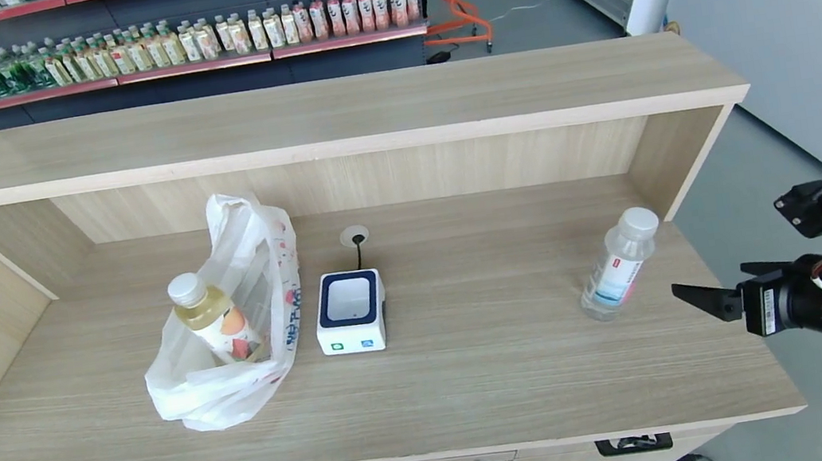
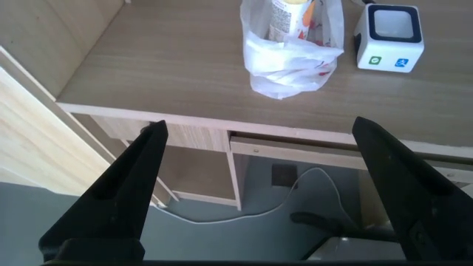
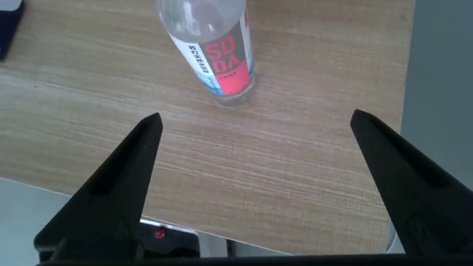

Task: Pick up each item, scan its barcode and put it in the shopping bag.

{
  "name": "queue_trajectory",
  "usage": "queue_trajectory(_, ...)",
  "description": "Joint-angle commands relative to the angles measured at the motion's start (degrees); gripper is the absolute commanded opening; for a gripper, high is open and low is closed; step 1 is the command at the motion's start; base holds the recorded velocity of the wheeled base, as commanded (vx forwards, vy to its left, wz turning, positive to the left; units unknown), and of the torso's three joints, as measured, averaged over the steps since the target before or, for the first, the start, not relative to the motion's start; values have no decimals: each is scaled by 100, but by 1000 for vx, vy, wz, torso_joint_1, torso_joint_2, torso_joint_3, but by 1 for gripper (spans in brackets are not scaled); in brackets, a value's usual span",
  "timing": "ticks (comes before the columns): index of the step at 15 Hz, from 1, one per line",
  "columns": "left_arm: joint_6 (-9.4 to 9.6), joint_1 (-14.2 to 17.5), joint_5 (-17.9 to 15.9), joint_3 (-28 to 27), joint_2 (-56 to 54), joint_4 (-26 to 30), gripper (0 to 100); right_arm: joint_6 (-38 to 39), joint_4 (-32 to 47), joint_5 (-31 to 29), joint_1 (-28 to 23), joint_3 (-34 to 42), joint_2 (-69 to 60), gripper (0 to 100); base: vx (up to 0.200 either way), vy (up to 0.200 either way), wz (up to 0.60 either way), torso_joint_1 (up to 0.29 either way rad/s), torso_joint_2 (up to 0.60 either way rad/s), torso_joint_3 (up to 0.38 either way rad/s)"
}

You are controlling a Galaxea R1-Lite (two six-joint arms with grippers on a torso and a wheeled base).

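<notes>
The bottle (image 1: 619,265) stands upright on the right part of the worktop (image 1: 478,366), well apart from the scanner (image 1: 351,311) and close to the right edge. It is clear plastic with a white cap (image 1: 637,222) and a label (image 3: 222,63) wrapped round its middle. It looks filled with clear liquid, so I judge it moderately heavy for its size. The wall is likely thin and smooth and will give under a hard squeeze. Being tall and narrow, it will tip at a sideways nudge.

The best hold is probably across the labelled middle, below the shoulder, where the body is straight and the wrap offers some grip. A hold there should leave part of the label free to turn toward the scanner. Where the barcode sits cannot be made out.

The right end effector (image 3: 255,125) hangs just off the worktop's right side, near the bottle, fingers spread wide and holding nothing. The bottle lies ahead of the gap between them.

The scanner sits mid-worktop, window up. Just beside it on the left is the bag (image 1: 193,398) – white, soft, slumped open, with a tea bottle (image 1: 210,315) leaning inside.

The left end effector (image 2: 260,125) is released too, empty, and hangs in front of the worktop's near edge on the bag's side.
</notes>
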Motion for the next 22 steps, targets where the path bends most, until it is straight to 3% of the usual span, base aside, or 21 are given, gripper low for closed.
queue_trajectory(1, 1, 0, 3, 0, -1, 0, 100, -25, -251, 6, 123, -297, 636, 100, 0, 0, 0, 0, 0, 0)
queue_trajectory(4, 1, 0, 3, 0, -1, 0, 100, 10, -892, 23, 343, -473, 1269, 100, 0, 0, 0, 0, 0, 0)
queue_trajectory(9, 1, 0, 3, 0, -1, 0, 100, -43, -989, 6, 844, -860, 1822, 100, 0, 0, 0, 0, 0, 0)
queue_trajectory(22, -8, 0, 3, 0, -1, 0, 100, -350, -1306, -108, 1107, -1624, 2605, 100, 0, 0, 0, 0, 0, 0)
